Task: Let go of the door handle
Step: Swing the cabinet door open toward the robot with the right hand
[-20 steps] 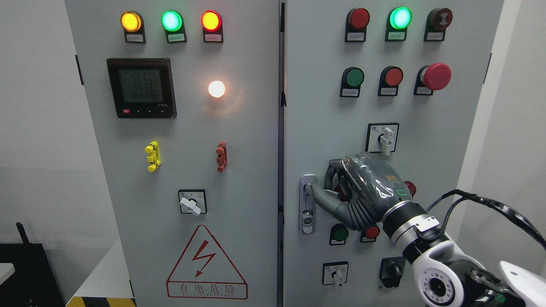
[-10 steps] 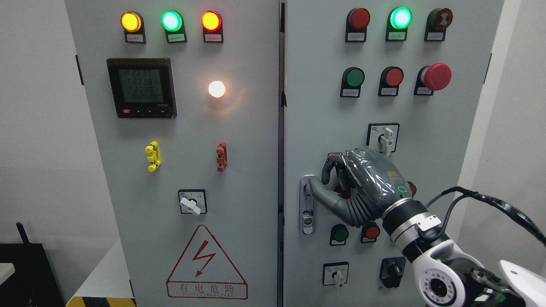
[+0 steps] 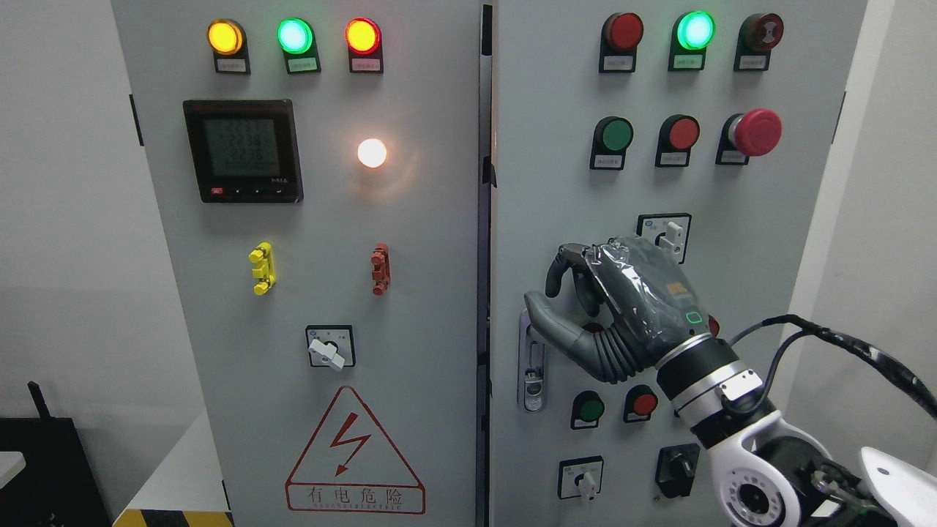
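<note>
- At the far left, you are seeing the left cabinet door (image 3: 322, 293) carrying a lit digital meter (image 3: 242, 151), a yellow clip (image 3: 261, 268), a red clip (image 3: 380, 268) and a red-bordered warning triangle (image 3: 354, 454).
- Moving right, you are looking at the door handle (image 3: 531, 369), sitting upright at the left edge of the right cabinet door (image 3: 659, 190), just past the dark seam between the two doors.
- Your right hand (image 3: 622, 307) is pulling the door open by the handle's top end; the fingers (image 3: 556, 274) are curling loosely and the thumb is hooked over the handle.
- The right arm is entering from the lower right, a black cable (image 3: 842, 344) arching above it.
</note>
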